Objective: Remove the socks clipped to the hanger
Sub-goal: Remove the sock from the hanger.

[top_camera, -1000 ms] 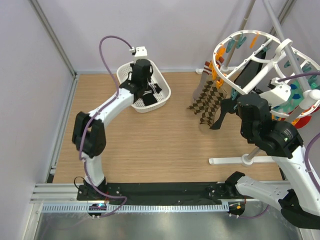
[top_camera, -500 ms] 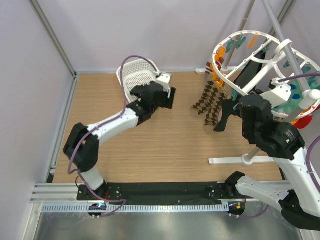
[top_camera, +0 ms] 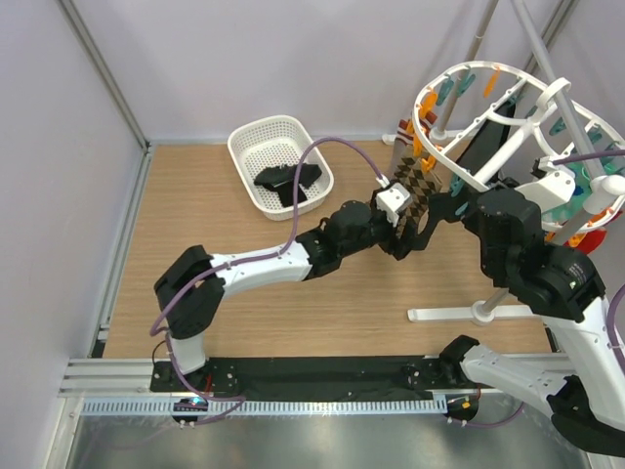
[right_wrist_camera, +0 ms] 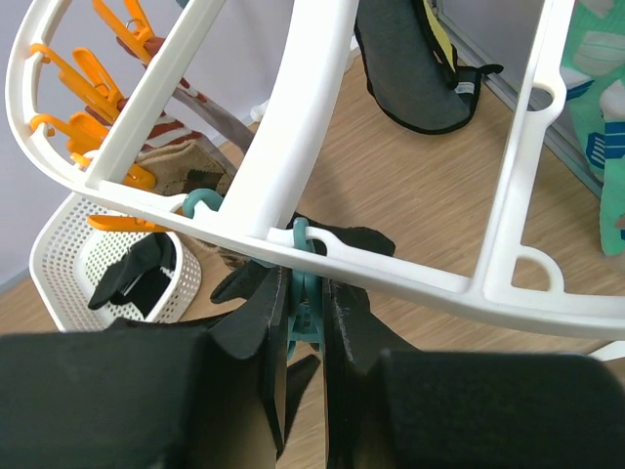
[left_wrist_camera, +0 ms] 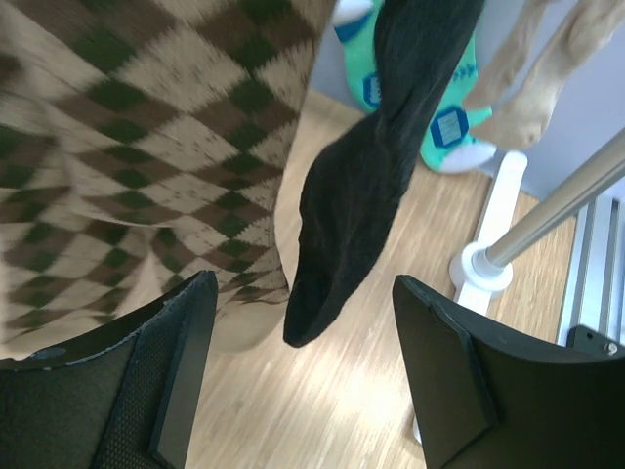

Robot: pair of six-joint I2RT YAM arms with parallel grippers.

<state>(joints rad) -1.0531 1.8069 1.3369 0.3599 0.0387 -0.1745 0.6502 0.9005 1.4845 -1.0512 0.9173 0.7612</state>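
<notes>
The left fingers (left_wrist_camera: 303,291) stand wide open with nothing in them, just in front of the brown-and-cream diamond sock (left_wrist_camera: 127,147) and the black sock (left_wrist_camera: 361,186). These 2 hang side by side from the hanger (right_wrist_camera: 305,117), at the right of the overhead view. The right fingers (right_wrist_camera: 305,327) are pinched tight on a teal peg (right_wrist_camera: 303,293) under the hanger's rim, with black cloth just below. A second black sock (top_camera: 288,181) lies in the white basket (top_camera: 244,156), upper centre on the bench (top_camera: 293,313).

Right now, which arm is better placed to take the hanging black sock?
Left, probably: the left gripper, open, sits at the toe of the black sock; the right gripper is pinching a teal peg on the hanger.
</notes>
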